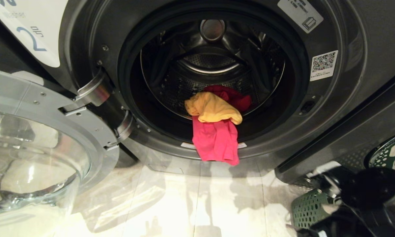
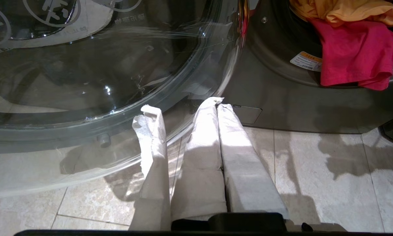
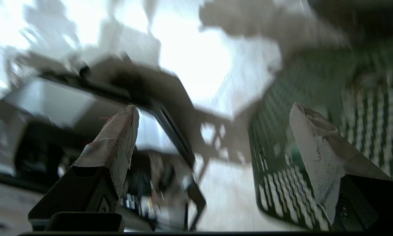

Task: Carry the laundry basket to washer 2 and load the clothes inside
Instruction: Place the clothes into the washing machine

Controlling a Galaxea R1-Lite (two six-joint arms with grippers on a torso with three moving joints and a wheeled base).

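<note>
Washer 2 gapes ahead of me, the clothes spilling over its lip, well beyond my jaws. The laundry basket sits just past my right gripper, jaws wide and empty. My left gripper is pinched closed. I'd tuck that pink hem inside.

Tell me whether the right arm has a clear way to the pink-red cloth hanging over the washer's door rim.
Probably yes: the pink-red cloth hangs in the open doorway with nothing before it, and the right gripper, jaws open and empty, is beside the dark green perforated basket.
</note>
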